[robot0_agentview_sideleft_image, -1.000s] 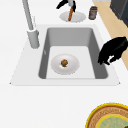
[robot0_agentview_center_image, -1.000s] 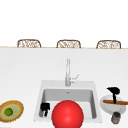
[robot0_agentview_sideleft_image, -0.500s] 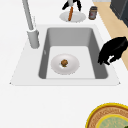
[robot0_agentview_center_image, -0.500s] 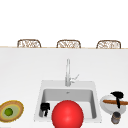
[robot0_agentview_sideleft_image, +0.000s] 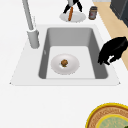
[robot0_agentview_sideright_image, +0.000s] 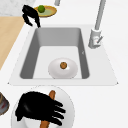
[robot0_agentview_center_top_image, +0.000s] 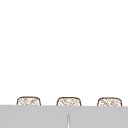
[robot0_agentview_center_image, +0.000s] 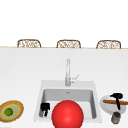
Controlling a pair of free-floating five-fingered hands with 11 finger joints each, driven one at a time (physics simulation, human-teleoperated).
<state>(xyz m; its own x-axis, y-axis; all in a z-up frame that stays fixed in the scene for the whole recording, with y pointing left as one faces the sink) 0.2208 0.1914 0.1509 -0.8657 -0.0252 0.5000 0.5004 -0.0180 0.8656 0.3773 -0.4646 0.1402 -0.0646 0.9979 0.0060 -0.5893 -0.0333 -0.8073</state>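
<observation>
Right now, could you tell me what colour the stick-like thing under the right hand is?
The stick is orange-brown, seen best in the right side view.

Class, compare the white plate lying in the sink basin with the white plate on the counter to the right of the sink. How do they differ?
The plate in the sink sits down in the basin; the plate on the counter rests beside it.

The sink plate carries a small round brown item; the counter plate carries a long orange-brown stick-like item.

The right hand is over the counter plate, while no hand is over the sink plate.

Both are round and white.
</observation>
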